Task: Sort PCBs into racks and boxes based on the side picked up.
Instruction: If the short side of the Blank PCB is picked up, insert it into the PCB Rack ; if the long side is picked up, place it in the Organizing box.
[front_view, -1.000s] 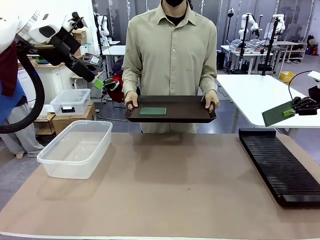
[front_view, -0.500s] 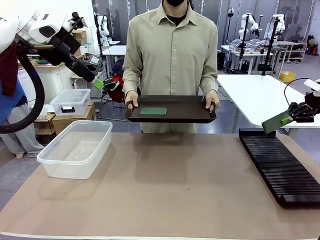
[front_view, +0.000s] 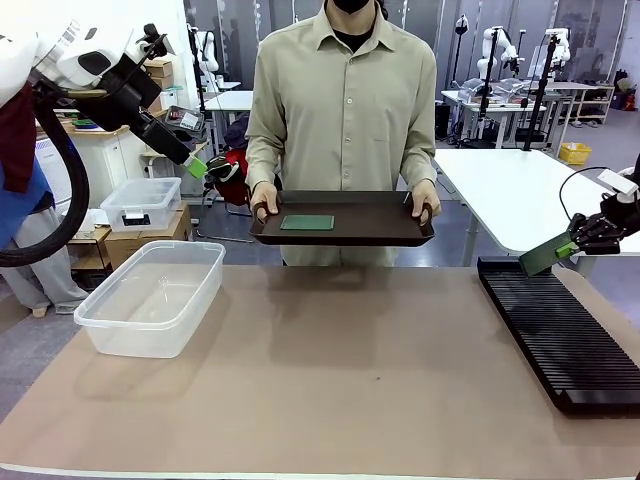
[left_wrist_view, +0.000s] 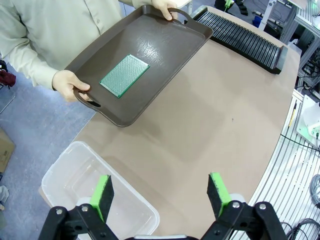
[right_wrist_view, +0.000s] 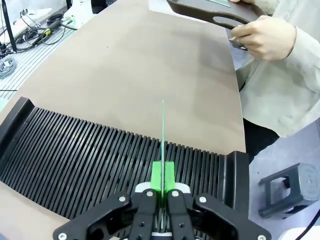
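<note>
1. PCBs: two green boards are in view. The held PCB (front_view: 543, 259) sits at 3 o'clock in the front view. The right gripper (front_view: 572, 247) pinches its upper end, and the board tilts so its free end points down toward 8 o'clock. It hangs over the far end of the rack (front_view: 560, 335).
2. In the right wrist view the held PCB (right_wrist_view: 163, 127) appears edge-on as a thin line running toward 12 o'clock. The green pads (right_wrist_view: 156, 175) are pressed together on its near edge. The board lines up with the slots of the rack (right_wrist_view: 75, 160) beneath it. I cannot tell whether its far tip touches the rack.
3. The second PCB (front_view: 306, 222) lies flat on the floor of a dark brown tray (front_view: 370, 233), toward the tray's 9 o'clock side.
4. A person (front_view: 345, 100) at 12 o'clock holds the tray level by its two handles, one hand (front_view: 263, 200) on each end, just beyond the far edge of the table (front_view: 350, 370).
5. The left gripper (front_view: 197, 165) is raised at 10 o'clock in the front view. Its fingers (left_wrist_view: 103, 190) are spread wide with nothing between them.
6. The left wrist view looks down on the tub (left_wrist_view: 65, 187) at 7 o'clock and the tray at 11 o'clock.
7. On the table the tub (front_view: 150, 305) stands at 8 o'clock and the rack at 4 o'clock, well apart.
8. A small lidded box (front_view: 140, 203) sits behind the tub at 9 o'clock, off the table.
</note>
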